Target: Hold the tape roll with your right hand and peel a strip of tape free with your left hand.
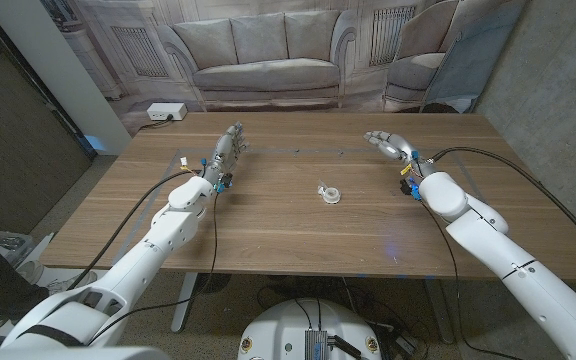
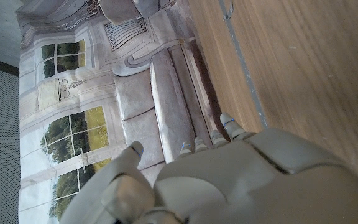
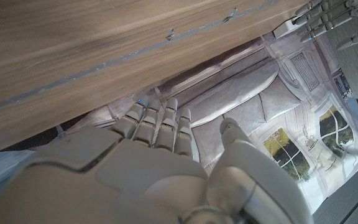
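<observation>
- While the tape roll [image 1: 330, 193] sits untouched at the middle of the wooden counter [image 1: 268, 230], both robot hands wait well apart from it, toward the far side.
- Fingers [image 1: 234, 138] of the left hand [image 1: 224, 155] reach out together, extended and holding nothing; the left wrist view shows them straight, close side by side, with the thumb set a little apart.
- Fingers [image 1: 376, 138] of the right hand [image 1: 390, 145] are likewise spread loosely and empty, pointing toward the counter's middle; the right wrist view shows them lined up with the thumb off to one side.
- Each hand hovers near its own far side of the counter, which looks like a starting pose that leaves the roll free to approach from either side.
- Judging by the layout, the right hand must travel inward first to pin the roll before the left can pick at a tape end; neither step has begun.
- Behind the counter hangs a printed backdrop of a sofa [image 1: 263, 55], and a white power strip [image 1: 165, 112] lies on the counter's far left corner.
</observation>
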{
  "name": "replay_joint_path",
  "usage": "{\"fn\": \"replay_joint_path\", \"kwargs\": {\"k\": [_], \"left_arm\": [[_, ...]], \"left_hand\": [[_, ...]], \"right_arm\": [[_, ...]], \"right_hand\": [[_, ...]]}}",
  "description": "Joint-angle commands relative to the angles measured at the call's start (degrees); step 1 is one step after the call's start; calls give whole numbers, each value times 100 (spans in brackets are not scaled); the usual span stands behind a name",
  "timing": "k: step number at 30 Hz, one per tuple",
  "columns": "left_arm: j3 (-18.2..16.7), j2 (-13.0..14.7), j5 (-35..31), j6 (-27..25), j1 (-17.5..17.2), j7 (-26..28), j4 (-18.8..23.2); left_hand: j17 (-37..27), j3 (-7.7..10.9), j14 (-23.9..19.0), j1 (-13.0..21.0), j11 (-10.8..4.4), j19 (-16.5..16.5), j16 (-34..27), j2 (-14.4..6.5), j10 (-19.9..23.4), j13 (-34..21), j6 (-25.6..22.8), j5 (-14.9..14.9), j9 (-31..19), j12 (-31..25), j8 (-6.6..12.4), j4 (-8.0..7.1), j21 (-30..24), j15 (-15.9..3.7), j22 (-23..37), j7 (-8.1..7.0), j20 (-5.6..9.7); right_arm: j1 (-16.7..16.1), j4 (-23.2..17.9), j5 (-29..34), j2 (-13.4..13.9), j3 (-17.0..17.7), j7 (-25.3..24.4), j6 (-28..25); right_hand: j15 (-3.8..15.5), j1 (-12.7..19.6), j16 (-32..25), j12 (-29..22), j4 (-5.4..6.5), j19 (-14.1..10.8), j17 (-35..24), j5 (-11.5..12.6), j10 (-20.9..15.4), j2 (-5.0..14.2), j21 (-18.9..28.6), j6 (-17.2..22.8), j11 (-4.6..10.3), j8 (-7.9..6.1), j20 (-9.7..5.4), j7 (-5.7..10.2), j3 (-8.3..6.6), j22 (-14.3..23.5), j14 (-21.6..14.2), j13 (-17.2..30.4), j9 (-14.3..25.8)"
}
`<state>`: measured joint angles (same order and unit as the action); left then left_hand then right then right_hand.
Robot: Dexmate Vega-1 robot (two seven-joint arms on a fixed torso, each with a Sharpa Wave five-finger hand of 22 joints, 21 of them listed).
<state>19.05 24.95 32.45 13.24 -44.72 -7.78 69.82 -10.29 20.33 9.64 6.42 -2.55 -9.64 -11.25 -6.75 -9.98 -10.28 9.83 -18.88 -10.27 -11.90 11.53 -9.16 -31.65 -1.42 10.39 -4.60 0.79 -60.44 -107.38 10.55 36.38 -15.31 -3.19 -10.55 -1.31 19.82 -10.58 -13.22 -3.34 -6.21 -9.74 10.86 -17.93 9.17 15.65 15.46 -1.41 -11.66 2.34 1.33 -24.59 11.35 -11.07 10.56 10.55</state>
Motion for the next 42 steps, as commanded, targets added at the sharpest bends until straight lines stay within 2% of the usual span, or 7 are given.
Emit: {"fn": "replay_joint_path", "kwargs": {"k": [1, 16, 25, 30, 39, 41, 42], "left_arm": [[29, -54, -28, 17, 89, -88, -120], [56, -118, -53, 28, 215, -222, -304], [55, -173, -39, 55, 283, -322, -440], [57, -198, -63, 66, 299, -312, -470], [57, -195, -81, 52, 301, -336, -470], [52, -199, -79, 67, 297, -344, -474], [55, -189, -91, 41, 295, -323, -454]], "left_hand": [[-8, 10, 491, 38, 13, -451, 8, -172, -473, -9, 609, -17, -18, 0, -7, 14, 28, 26, 17, -59, -36], [-10, 8, 492, 48, 10, -441, 18, -164, -472, -11, 605, -9, -20, 11, -21, 13, 45, 27, 18, -65, -68], [-10, 8, 494, 54, 13, -441, 23, -160, -467, -11, 601, -5, -20, 14, -26, 14, 56, 35, 19, -63, -92], [-11, 8, 498, 57, 15, -440, 26, -159, -468, -12, 599, -3, -21, 17, -29, 14, 61, 28, 19, -67, -99], [-11, 8, 500, 61, 16, -436, 29, -158, -463, -12, 593, 1, -21, 19, -32, 13, 71, 33, 20, -66, -100], [-12, 7, 498, 62, 21, -430, 29, -158, -464, -12, 591, 2, -21, 21, -33, 13, 71, 34, 20, -70, -100], [-12, 7, 498, 63, 24, -436, 30, -158, -467, -12, 592, 2, -21, 22, -34, 13, 75, 28, 20, -70, -104]], "right_arm": [[-15, -648, 571, 458, -416, -218, -696], [213, -1289, 1251, 971, -1132, -176, -1684], [473, -1642, 1627, 1232, -1664, 94, -2374], [590, -1746, 1754, 1307, -1905, 154, -2644], [692, -1803, 1970, 1360, -2265, -27, -2897], [720, -1842, 2055, 1375, -2364, -53, -2982], [746, -1856, 2132, 1382, -2434, -70, -3036]], "right_hand": [[29, 120, -21, -2, -62, -67, -27, 23, -35, 15, -7, 62, 2, 9, -4, -18, -22, 17, -70, 6, 10], [96, 282, -26, -4, -163, -125, -21, 32, -105, 32, 1, 195, 38, -6, -2, 2, -75, 22, -137, 4, 11], [146, 336, -41, 1, -186, -154, -26, 32, -123, 51, 6, 229, 68, 0, 11, 15, -88, 25, -193, 4, 12], [178, 395, -44, -5, -216, -187, -23, 36, -163, 63, 15, 280, 66, -8, 18, 12, -109, 26, -229, 3, 13], [208, 494, -31, -2, -275, -228, -17, 41, -187, 64, 25, 346, 90, -14, 19, 14, -144, 27, -240, 2, 13], [213, 510, -27, 1, -297, -222, -15, 32, -190, 22, 20, 363, 96, -15, 18, 20, -133, 27, -243, 2, 12], [203, 496, -19, 4, -328, -230, -16, -7, -200, -103, 17, 379, 102, -9, 32, 18, -73, 25, -244, 3, 11]]}}
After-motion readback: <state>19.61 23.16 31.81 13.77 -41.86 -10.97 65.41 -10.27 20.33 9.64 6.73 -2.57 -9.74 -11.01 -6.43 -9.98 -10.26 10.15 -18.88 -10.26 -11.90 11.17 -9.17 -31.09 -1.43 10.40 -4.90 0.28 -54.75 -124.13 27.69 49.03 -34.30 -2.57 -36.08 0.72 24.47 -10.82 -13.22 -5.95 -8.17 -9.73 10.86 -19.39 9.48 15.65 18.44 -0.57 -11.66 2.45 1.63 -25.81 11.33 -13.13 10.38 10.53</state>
